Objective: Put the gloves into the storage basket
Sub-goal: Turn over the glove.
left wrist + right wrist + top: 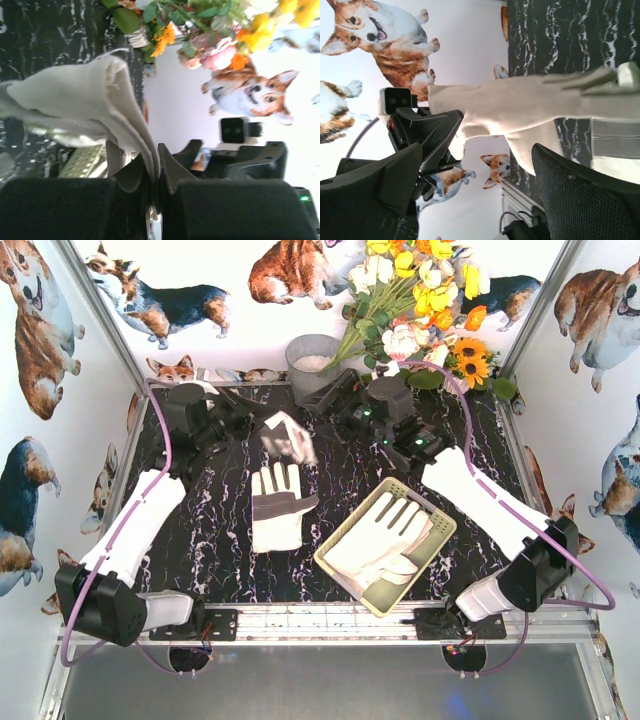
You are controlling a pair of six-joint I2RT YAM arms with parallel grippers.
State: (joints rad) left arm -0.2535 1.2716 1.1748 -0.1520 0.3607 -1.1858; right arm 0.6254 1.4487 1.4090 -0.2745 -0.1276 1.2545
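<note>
One cream-white fabric work glove with grey patches (288,440) hangs at upper centre. We want it carried down and right over the shallow pale yellow-green slotted plastic basket (418,570), lowered beside the glove already inside (380,535), and only then let go. Left tool (154,165) is clamped on its edge; right tool (477,150) gapes wide, holding nothing.

Three gloves counted: one glove (288,437) pinched between the closed jaws of the left gripper (155,175), one glove (277,504) flat on the table (200,540) below those jaws, one glove (385,532) visible inside the storage basket (337,562), well apart from both pairs of jaws. One storage basket. Two grippers, the right gripper (480,185) with jaws spread wide near the pinched glove. One grey bucket (300,370). One bunch of flowers (420,290).
</note>
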